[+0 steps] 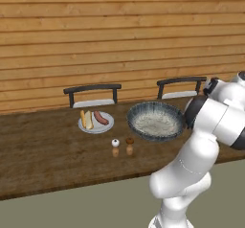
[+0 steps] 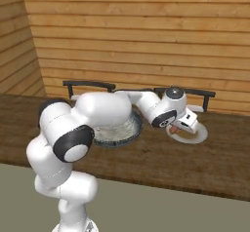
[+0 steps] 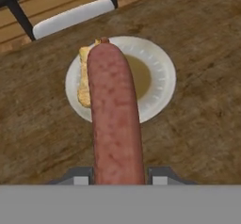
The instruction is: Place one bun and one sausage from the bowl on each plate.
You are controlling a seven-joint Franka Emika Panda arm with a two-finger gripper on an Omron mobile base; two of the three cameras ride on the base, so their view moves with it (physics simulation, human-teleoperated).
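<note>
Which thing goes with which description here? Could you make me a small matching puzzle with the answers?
Things:
1. bowl
2. left plate
3. right plate
4. tool

Descriptions:
A. holds a bun and a sausage
B. shut on a sausage
C. holds a bun alone
D. holds no food

Pairs: 1-D, 2-A, 3-C, 4-B

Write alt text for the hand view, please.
A sausage held between the fingers hangs over a white plate that already holds a bun. The plate sits on a wooden table, with a chair behind.
</note>
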